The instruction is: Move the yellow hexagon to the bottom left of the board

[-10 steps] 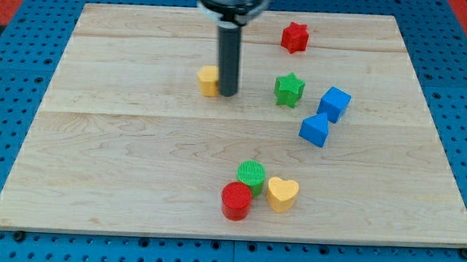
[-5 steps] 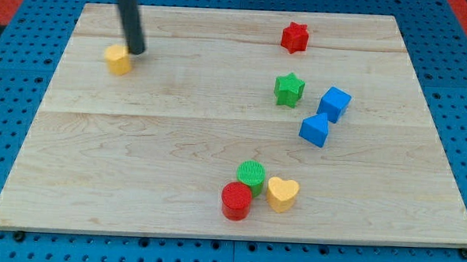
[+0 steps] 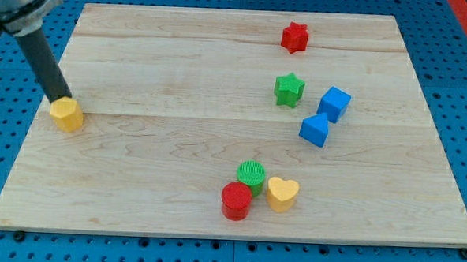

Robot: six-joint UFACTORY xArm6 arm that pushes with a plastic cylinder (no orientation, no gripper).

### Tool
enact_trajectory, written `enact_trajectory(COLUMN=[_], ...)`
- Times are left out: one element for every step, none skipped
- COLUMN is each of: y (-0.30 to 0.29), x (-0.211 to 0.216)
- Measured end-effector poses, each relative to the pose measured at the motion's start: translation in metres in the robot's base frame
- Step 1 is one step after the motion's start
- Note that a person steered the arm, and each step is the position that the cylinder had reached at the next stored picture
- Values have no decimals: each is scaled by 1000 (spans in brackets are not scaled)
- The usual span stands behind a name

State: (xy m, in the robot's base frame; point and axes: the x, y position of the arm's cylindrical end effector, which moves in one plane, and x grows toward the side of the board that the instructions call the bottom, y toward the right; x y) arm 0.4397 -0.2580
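Note:
The yellow hexagon (image 3: 67,114) lies near the left edge of the wooden board (image 3: 177,152), about halfway down. My tip (image 3: 60,99) is at the hexagon's upper-left side, touching or nearly touching it. The dark rod slants up toward the view's top left.
A red star (image 3: 295,37) sits at the top right. A green star (image 3: 289,89), a blue cube and a blue triangle (image 3: 334,104) (image 3: 315,130) lie at the right. A green cylinder (image 3: 252,175), a red cylinder (image 3: 236,201) and a yellow heart (image 3: 282,194) cluster at the bottom centre.
The rod has swept from the board's upper middle to the left edge, and the yellow hexagon has slid left and down with it. The other blocks have not moved.

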Motion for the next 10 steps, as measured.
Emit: enact_trajectory(y=[-3,2,40,51,62,47,55,74,64,55], x=[0,20,26,19,24,37,41,55,81,88])
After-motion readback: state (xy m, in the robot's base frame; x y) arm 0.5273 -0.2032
